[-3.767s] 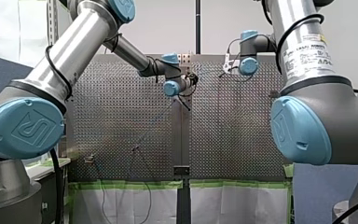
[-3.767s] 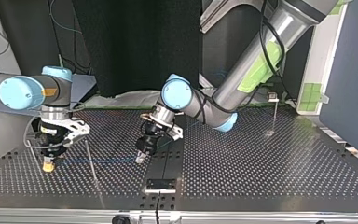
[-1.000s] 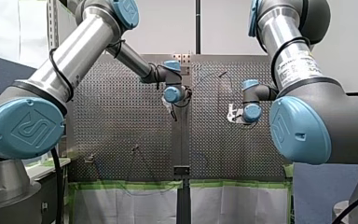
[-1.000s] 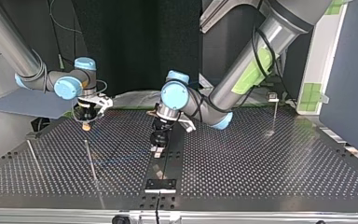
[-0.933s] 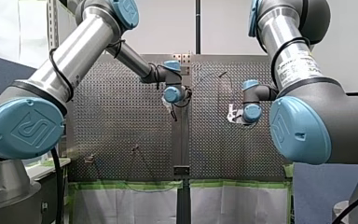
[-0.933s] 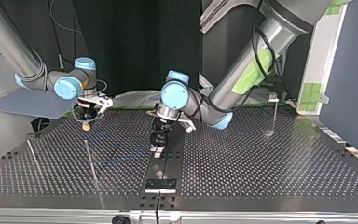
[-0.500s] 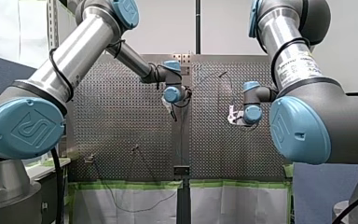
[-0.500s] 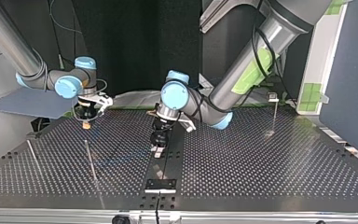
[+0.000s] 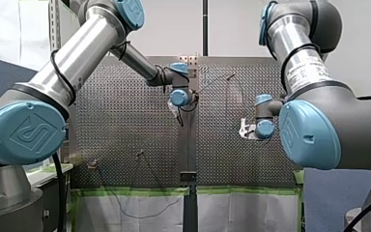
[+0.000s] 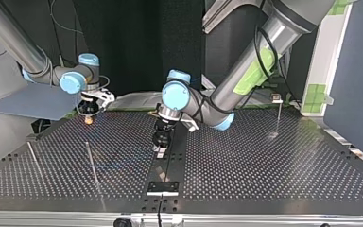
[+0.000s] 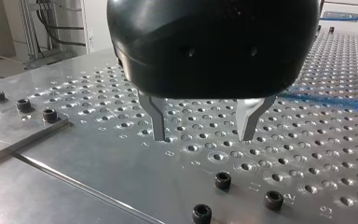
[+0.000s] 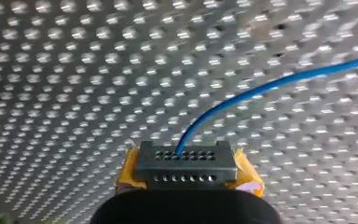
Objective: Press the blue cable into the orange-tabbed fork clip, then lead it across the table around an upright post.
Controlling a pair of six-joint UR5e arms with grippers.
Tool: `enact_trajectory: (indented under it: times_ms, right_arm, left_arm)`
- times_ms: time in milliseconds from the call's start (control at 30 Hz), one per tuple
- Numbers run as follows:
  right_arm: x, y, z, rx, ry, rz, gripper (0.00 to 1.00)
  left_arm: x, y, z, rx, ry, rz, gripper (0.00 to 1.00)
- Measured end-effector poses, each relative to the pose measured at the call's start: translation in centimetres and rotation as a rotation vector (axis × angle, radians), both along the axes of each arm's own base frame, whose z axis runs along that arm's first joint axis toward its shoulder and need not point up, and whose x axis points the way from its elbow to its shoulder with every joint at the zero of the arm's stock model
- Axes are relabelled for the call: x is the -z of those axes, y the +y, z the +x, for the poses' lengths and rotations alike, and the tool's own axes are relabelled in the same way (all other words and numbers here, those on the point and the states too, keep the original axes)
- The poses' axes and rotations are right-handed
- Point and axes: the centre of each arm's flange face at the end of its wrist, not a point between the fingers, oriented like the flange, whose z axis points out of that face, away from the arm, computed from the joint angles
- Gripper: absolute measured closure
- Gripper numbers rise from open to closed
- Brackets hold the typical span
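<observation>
Pinches thin blue cable (image 12: 261, 91) in yellow-padded right gripper (image 10: 89, 120), now nearer perforated metal table's (image 10: 264, 161) upper-left edge; holds metal-fingered left gripper (image 11: 203, 137) spread mid-table.

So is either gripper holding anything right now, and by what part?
My right gripper grips the blue cable, which leads out from between its yellow pads; which stretch cannot be told. My left gripper is open, holding nothing.

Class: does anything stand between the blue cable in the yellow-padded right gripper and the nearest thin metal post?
Nothing visible: only bare perforated table separates the right gripper, with the blue cable, from that post.
</observation>
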Motion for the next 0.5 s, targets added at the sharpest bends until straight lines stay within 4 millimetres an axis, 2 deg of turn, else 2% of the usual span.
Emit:
enact_trajectory:
  times_ms: [500]
  right_arm:
    - [8.0, -0.6, -2.2, 0.09, -0.024, 0.03, 1.0]
  left_arm:
    - [0.1, 0.6, 0.4, -0.008, 0.007, -0.011, 0.25]
